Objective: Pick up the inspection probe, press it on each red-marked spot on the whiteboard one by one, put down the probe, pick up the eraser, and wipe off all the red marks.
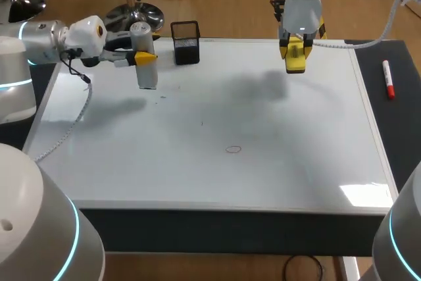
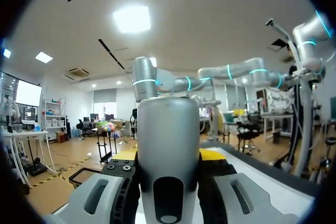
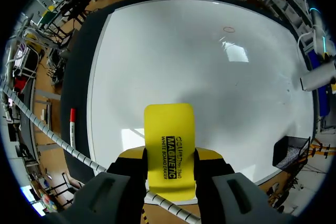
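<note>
Whiteboard [image 1: 197, 162] lies flat on the tabletop [image 1: 401, 51] and covers most of it. Left arm comes in from the left; left fingers [image 1: 148, 58] are clenched on the inspection probe [image 1: 143, 57], a grey cylinder held upright over the board's far left part. Left wrist view confirms this: the probe body sits between both fingers, touched from two sides. Cannot tell whether the probe's lower end touches the board. Black mesh basket [image 1: 186, 42] stands at the board's far edge, just beside the probe. Right arm comes in from the far right; right fingers [image 3: 210, 156] grasp the yellow eraser [image 3: 169, 150] from both sides, with the eraser sticking out ahead of them. Eraser is held clear of the surface, over the board's far right part. One small red mark [image 1: 233, 149], an oval outline, is on the board near its middle, well apart from both eraser and probe. Red marker [image 1: 388, 79] lies on the dark tabletop strip off the board's right edge.
</note>
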